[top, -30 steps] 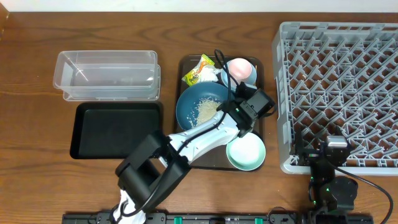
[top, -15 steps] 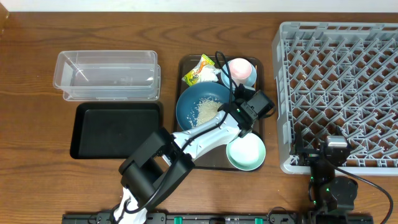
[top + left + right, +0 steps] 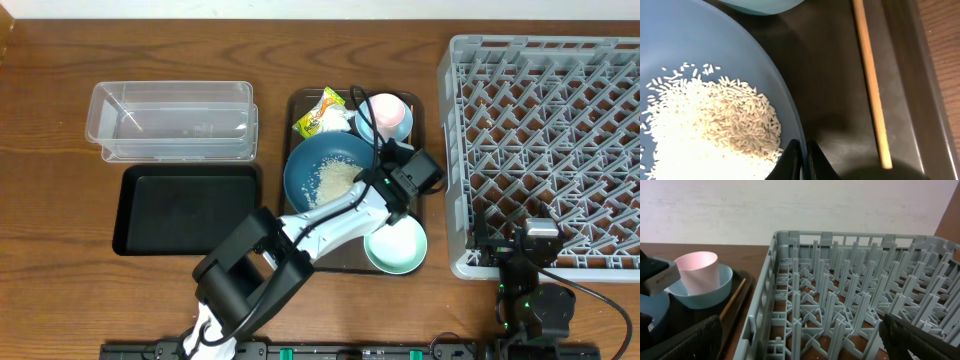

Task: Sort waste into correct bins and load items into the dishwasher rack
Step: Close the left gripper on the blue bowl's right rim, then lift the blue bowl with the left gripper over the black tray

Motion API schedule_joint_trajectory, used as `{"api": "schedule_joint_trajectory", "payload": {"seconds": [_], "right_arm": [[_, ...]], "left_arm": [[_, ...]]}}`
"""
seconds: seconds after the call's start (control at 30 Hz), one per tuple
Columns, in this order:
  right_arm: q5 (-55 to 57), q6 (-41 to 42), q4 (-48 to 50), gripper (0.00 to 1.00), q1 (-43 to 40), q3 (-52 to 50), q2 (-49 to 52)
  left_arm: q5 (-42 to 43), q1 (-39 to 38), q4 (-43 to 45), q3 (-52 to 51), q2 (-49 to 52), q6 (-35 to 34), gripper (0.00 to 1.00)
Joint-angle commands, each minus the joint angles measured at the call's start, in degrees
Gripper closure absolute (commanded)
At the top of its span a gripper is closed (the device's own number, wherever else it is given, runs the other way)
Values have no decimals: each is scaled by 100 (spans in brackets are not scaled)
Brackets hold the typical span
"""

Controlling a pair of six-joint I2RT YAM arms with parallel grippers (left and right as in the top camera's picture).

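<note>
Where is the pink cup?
In the overhead view, the pink cup sits in a light blue bowl at the serving tray's far right corner, between the snack wrapper and the grey rack.

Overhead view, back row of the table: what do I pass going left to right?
clear tub → yellow-green snack wrapper → pink cup → grey dishwasher rack

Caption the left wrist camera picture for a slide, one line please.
Left gripper pinching the rim of the blue dish of rice, wooden stick alongside on the tray.
</note>
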Motion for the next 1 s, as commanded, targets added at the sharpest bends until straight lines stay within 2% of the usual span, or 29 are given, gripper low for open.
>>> {"api": "schedule_joint_trajectory", "payload": {"seconds": [0.0,0.23,0.63,0.97], "right_arm": [[20,-50,-26,1,-59,-7,-24],[20,-50,-26,1,-59,-7,-26],[20,-50,-26,1,-59,-7,-24],[20,-50,-26,1,-59,-7,-24]], "left_arm": [[-57,-17,-20,122,-256,17,94],[-188,-17,-354,127,-555,13,94],[-393,-17,-1169,127,-1784,-13,94],[-208,350,-1950,127,-2723,-396,94]]}}
